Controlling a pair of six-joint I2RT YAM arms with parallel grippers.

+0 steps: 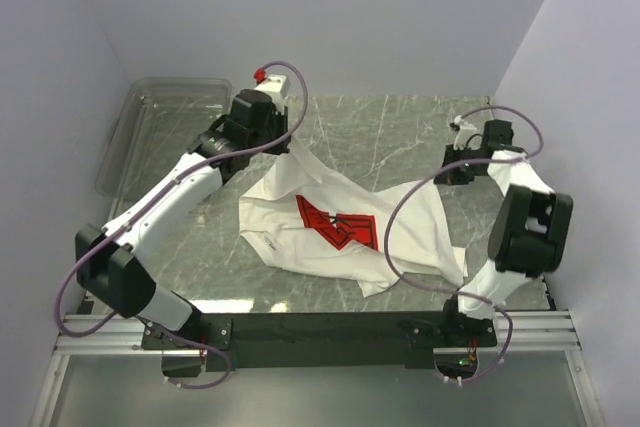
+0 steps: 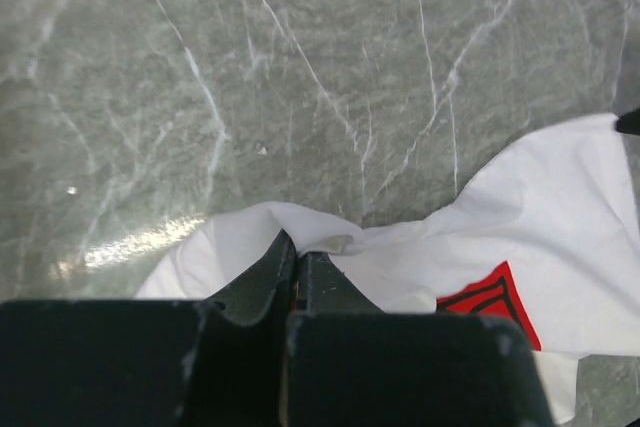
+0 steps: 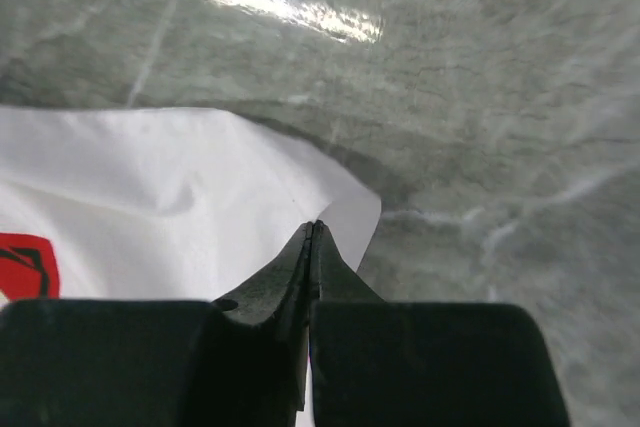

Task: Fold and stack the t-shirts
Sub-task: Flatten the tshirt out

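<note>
Left gripper (image 2: pixel 298 265), right gripper (image 3: pixel 312 239): fingers pressed together, pinching t-shirt (image 1: pixel 335 195) edges.
Crumpled at table (image 1: pixel 400 127) centre, red print up.

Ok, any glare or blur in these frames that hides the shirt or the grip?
Right wrist: a glare streak on the table, clear of the t-shirt, marble slightly soft. Left wrist: a fainter glare patch beside the cloth, veins sharp. Top external: two glare patches at the table's front edge, sharp.
</note>
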